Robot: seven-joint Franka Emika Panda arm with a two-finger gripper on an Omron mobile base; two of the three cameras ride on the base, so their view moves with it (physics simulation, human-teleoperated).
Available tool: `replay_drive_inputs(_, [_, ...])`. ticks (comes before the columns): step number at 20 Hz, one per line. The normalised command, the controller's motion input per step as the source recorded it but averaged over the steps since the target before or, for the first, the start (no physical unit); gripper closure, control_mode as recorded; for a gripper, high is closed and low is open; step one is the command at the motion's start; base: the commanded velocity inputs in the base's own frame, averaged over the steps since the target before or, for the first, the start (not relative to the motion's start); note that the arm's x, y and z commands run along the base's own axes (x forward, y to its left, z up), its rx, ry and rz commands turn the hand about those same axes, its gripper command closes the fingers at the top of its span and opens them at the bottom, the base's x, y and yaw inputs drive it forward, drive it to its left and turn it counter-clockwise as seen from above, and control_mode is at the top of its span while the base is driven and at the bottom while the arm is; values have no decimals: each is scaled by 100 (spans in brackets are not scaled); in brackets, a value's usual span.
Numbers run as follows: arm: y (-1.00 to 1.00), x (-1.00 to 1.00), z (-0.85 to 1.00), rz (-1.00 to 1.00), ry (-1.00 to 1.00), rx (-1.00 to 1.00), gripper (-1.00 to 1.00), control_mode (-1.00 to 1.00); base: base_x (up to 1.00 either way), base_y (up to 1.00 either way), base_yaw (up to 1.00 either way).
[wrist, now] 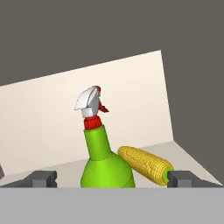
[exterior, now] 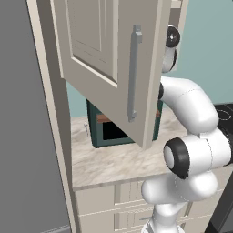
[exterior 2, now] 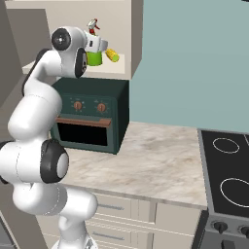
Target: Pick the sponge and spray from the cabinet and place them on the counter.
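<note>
The arm is up inside the open cabinet (exterior: pixel 113 68), and the gripper (wrist: pixel 111 178) is lined straight up on the spray (wrist: pixel 103 159). The two fingertips (wrist: pixel 43 178) stand spread wide, one on each side of the bottle's green body, grasping nothing yet.

The spray stands upright on the cabinet shelf (exterior 2: pixel 124 65), red collar and white trigger head on top, with the cabinet's back wall behind it. Just beside the spray, on its right in the hand view and touching or nearly touching its base, lies a corn cob (wrist: pixel 144 164). That's the trap here: one fingertip sits right at the cob's stem end.

To do this well, I'd say push forward until the pads flank the widest part of the body, keeping the fingertip by the cob between cob and bottle. Then close on the round body below the neck, where it should hold steady rather than tip.

I can't make out the sponge in these views. Below the spray, the counter (exterior 2: pixel 160 155) waits with bare room beside the green oven (exterior 2: pixel 90 116).
</note>
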Motion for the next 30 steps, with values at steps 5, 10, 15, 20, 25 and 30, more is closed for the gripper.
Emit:
replay_drive_inputs(5, [0,11,0,0,4,8,-100,-100,0,0,0])
replay_drive_inputs(10, [0,9,0,0,2,7,-100,-100,0,0,0])
replay_drive_inputs(15, [0,1,0,0,0,5,-100,-100,0,0,0])
replay_drive_inputs(20, [5,0,-1,0,0,1,-100,-100,0,0,0])
replay_drive_inputs(25, [3,3,0,0,0,2,-100,-100,0,0,0])
replay_drive_inputs(30, [6,1,-1,0,1,3,-100,-100,0,0,0])
